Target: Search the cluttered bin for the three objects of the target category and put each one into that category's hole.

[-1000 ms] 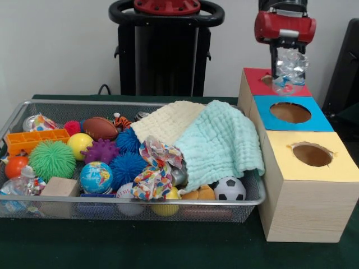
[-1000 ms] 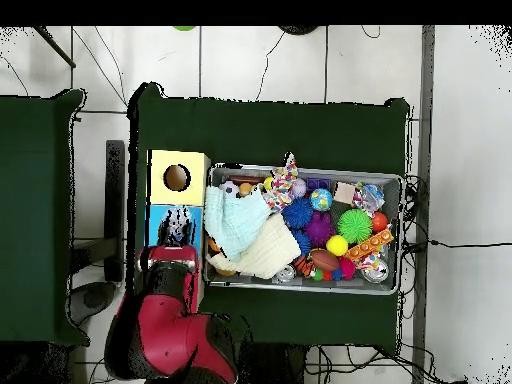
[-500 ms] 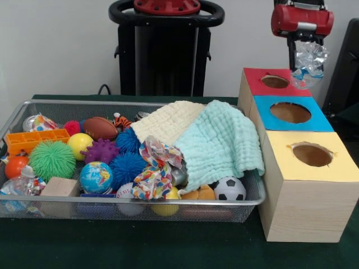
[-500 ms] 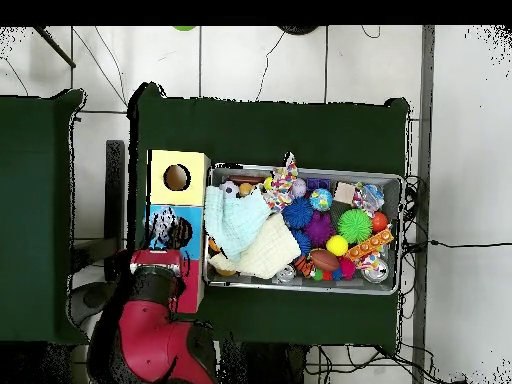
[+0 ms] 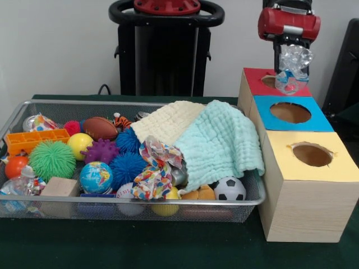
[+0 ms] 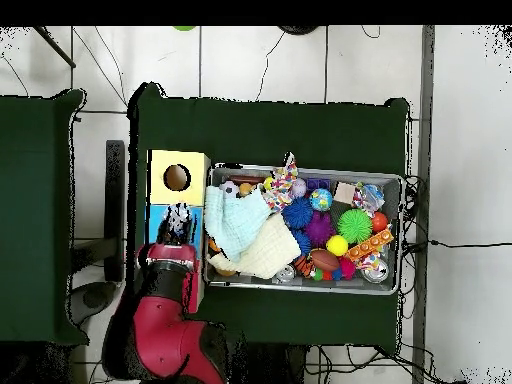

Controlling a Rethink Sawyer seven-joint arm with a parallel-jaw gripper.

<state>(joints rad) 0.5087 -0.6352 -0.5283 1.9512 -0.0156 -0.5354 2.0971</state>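
The gripper with its crinkled clear plastic bag sits lower and further left than half a second ago, back above the red box's hole. Overhead, the red arm lies further right.

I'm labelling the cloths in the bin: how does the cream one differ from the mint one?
The cream cloth is pale yellow-white and lies farther back in the wire bin; the mint cloth is light green and lies partly over the cream cloth's edge. The mint cloth spills over the bin's rim beside the sorting box, while the cream cloth stays inside. Both share a waffle-like texture.
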